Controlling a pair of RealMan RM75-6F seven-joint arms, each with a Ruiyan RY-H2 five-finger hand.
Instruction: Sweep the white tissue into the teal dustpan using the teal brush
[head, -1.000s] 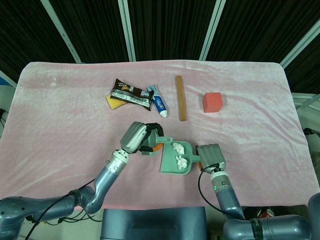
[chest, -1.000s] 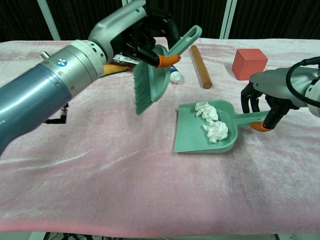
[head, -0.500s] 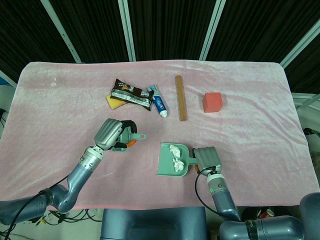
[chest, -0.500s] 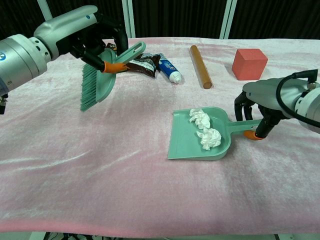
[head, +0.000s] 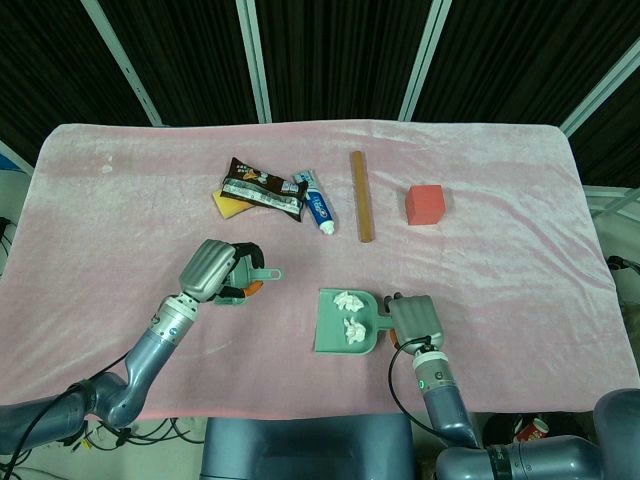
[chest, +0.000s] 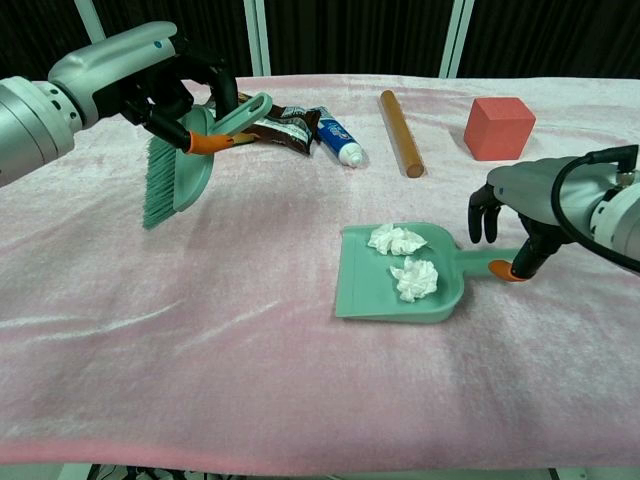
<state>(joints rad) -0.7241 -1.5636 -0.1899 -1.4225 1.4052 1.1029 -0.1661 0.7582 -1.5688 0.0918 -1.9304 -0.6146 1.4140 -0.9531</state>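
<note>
The teal dustpan lies flat on the pink cloth, front centre. Two white tissue wads sit inside it. My right hand is at its handle, thumb against it and fingers opened above it. My left hand grips the teal brush by its handle. It holds the brush above the cloth, bristles down, well to the left of the pan.
At the back lie a brown snack wrapper on a yellow sponge, a toothpaste tube, a wooden rod and a red cube. A pink cloth covers the table.
My left hand has carried the brush away from the dustpan, leftward and a little nearer. The dustpan with the tissues has shifted slightly towards the robot and now lies flat.
</note>
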